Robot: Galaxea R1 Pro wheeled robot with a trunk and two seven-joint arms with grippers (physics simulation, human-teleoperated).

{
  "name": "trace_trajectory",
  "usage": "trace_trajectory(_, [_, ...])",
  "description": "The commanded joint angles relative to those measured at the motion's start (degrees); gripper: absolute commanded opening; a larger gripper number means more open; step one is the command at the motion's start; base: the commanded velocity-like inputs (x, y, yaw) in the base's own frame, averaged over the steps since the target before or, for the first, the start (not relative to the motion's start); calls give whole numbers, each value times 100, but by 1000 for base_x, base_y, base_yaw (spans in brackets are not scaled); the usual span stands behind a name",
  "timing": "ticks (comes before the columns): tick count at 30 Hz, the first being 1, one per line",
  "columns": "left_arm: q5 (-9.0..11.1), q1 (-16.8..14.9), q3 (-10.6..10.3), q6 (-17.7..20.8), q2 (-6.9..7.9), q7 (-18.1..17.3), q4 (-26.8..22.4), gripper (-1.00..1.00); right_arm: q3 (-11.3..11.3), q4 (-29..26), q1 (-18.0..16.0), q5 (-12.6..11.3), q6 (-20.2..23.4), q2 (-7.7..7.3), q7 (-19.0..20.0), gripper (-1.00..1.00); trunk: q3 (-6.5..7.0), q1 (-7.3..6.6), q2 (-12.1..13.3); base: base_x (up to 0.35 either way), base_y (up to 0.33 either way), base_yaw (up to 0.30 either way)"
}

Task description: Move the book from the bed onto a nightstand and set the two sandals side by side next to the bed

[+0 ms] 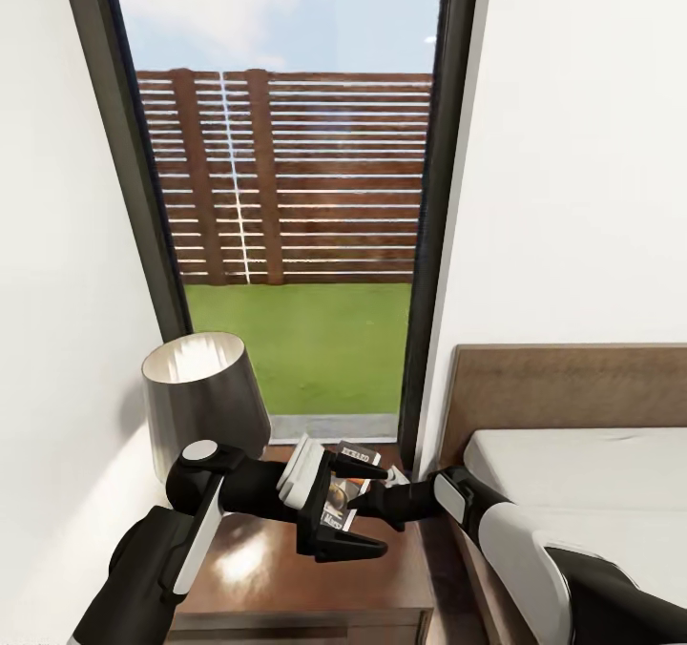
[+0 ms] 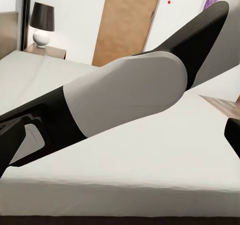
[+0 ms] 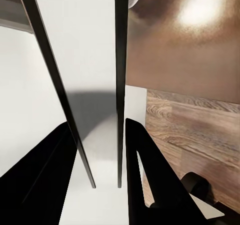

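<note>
Right gripper reaches in from 4 o'clock of the head view and is closed on the book. In the right wrist view its two black fingers flank the book, which stands edge-on with dark covers and pale pages between them. The book hangs over the 1 o'clock corner of the nightstand; I cannot tell whether it touches the glossy brown tabletop.

Left gripper comes in from 7 o'clock across the nightstand. Its jaws are spread wide, one finger above and one below the right gripper's tip, closed on nothing. The left wrist view looks past the right forearm and over the pale mattress of the bed.

A lamp with a dark shade stands at the 10 o'clock part of the tabletop, just beside the left forearm. The bed lies at 3 o'clock of the nightstand, its brown headboard against the white wall. Beyond the bed's far side, the left wrist view shows a second nightstand with its own lamp, and a wooden door farther along.
</note>
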Motion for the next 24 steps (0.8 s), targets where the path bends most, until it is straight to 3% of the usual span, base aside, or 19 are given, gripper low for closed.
trace_trajectory(1, [8, -4, -1, 60, 0, -15, 0, 100, -12, -8, -2, -30, 44, 0, -18, -100, -6, -1, -3, 0, 0, 0])
trace_trajectory(24, [7, -4, -1, 60, 0, -13, 0, 100, -12, -8, -2, -30, 44, 1, -28, -100, -383, 461, -845, 0, 0, 0])
